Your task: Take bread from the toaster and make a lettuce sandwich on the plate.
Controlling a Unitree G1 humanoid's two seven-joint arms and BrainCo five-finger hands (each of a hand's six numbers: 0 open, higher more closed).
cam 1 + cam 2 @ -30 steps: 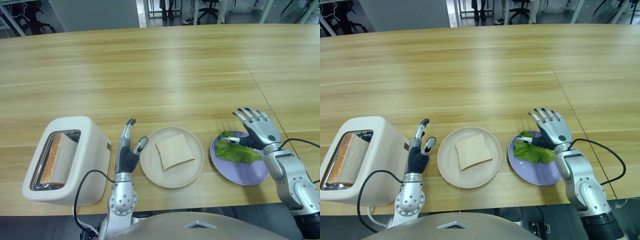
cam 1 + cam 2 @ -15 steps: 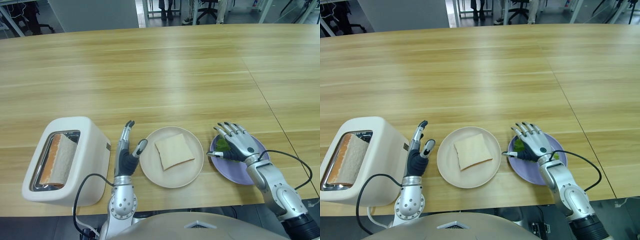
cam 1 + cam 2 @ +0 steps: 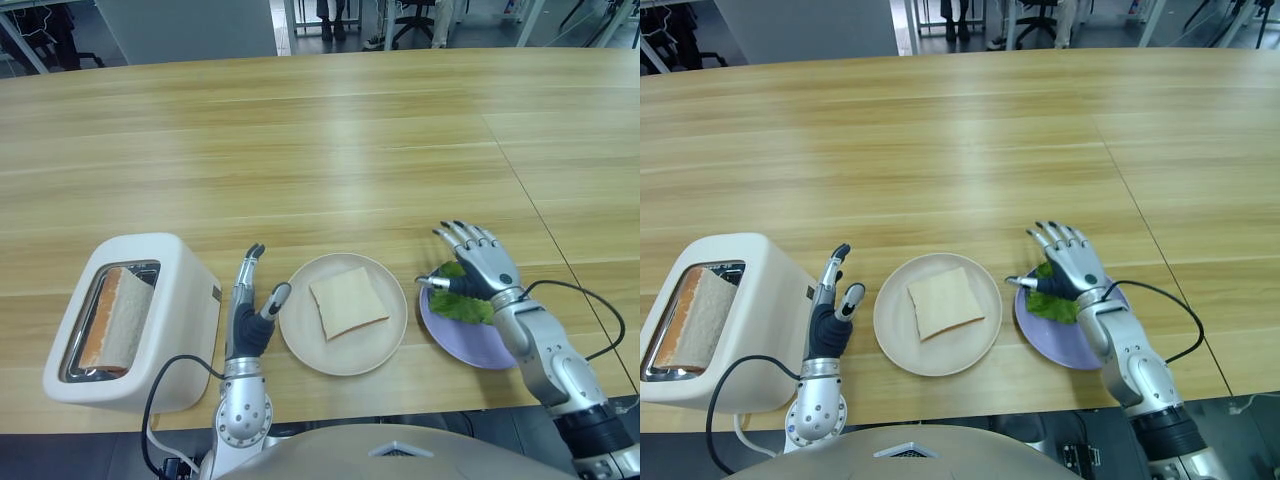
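Step in hand, lettuce pickup: your right hand, fingers spread and empty, over the lettuce; next, close on it, carry to the bread

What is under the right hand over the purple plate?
A green lettuce leaf lies on the purple plate, showing below the right hand. The hand covers the leaf's far part, but its palm does not touch the leaf.

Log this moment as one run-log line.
left hand open beside toaster | right hand over lettuce on purple plate, empty | bread slice on beige plate | second slice in toaster
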